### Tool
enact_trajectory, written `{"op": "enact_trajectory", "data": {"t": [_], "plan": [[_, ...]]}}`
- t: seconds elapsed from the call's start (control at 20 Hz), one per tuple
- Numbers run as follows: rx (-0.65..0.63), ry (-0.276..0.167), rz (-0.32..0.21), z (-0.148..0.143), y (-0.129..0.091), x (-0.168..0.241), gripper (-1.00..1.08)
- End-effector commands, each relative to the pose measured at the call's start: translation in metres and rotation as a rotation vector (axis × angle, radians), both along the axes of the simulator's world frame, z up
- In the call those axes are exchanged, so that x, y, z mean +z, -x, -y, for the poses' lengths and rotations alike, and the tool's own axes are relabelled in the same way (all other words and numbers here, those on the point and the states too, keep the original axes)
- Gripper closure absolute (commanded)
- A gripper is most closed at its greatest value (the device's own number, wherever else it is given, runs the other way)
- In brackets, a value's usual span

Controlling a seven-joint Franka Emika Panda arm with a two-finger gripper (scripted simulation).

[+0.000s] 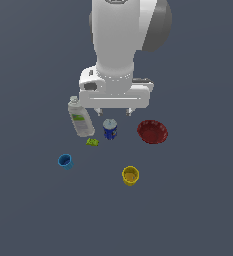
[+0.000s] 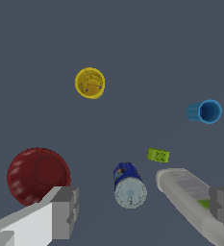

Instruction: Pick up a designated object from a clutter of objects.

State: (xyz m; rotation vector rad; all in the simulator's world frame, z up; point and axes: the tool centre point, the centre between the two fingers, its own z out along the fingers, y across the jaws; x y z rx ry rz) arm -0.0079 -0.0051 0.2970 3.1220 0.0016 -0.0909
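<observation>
The small blue cup (image 1: pixel 65 161) stands apart from the other items, toward the exterior view's left; in the wrist view the blue cup (image 2: pixel 205 112) shows its open mouth and ribbed side. My gripper (image 1: pixel 114 112) hangs open and empty above the dark blue can (image 1: pixel 110 129), well away from the blue cup. In the wrist view my gripper (image 2: pixel 144 209) has its two grey fingers (image 2: pixel 65 211) spread wide, with the can (image 2: pixel 129 185) between them.
A white bottle with a green label (image 1: pixel 80 118) (image 2: pixel 190 197) leans beside the can. A tiny green piece (image 1: pixel 92 142) (image 2: pixel 158 154) lies near it. A red bowl (image 1: pixel 152 131) (image 2: pixel 38 175) and a yellow cup (image 1: pixel 130 175) (image 2: pixel 90 83) sit on the dark floor.
</observation>
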Motion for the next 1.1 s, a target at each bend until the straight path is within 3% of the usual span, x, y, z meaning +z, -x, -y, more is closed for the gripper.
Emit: {"op": "enact_trajectory", "data": {"t": [0.0, 1.05], "plan": [[0.0, 0.0, 0.0, 0.0, 0.0, 0.0, -0.92], [-0.012, 0.009, 0.011, 0.019, -0.012, -0.002, -0.92]]}}
